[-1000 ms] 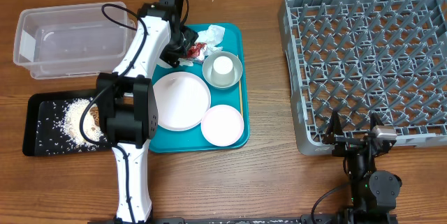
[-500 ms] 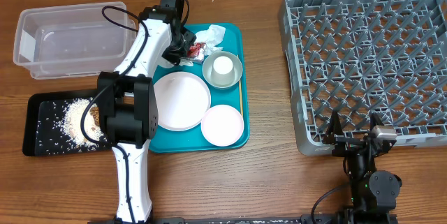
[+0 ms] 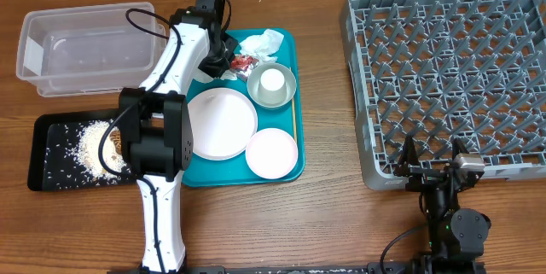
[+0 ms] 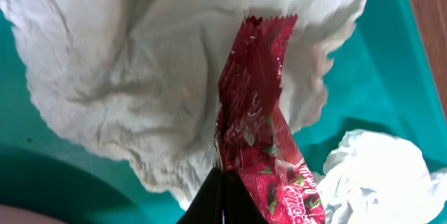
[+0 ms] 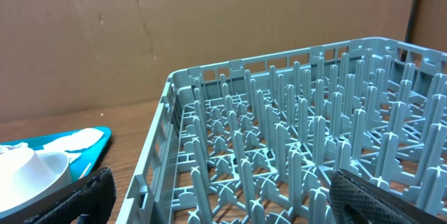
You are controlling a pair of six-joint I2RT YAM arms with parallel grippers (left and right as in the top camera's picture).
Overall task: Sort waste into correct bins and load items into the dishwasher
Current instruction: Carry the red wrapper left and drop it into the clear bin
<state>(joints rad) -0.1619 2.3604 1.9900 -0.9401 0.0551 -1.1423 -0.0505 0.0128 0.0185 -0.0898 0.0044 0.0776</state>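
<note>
At the far end of the teal tray, my left gripper is shut on the red crinkled wrapper. In the left wrist view its black fingertips pinch the wrapper's lower edge, with a crumpled white napkin behind and another napkin at the right. On the tray lie the napkins, a grey-rimmed bowl holding a white cup, a white plate, a pinkish dish and a wooden stick. My right gripper stands open at the grey dish rack's near edge.
A clear tub stands at the far left. In front of it a black tray holds rice crumbs and a brown lump. The left arm stretches over the tray's left side.
My left gripper has closed on the red wrapper. The napkin beside it has shifted slightly to the right. The right arm has not moved.
</note>
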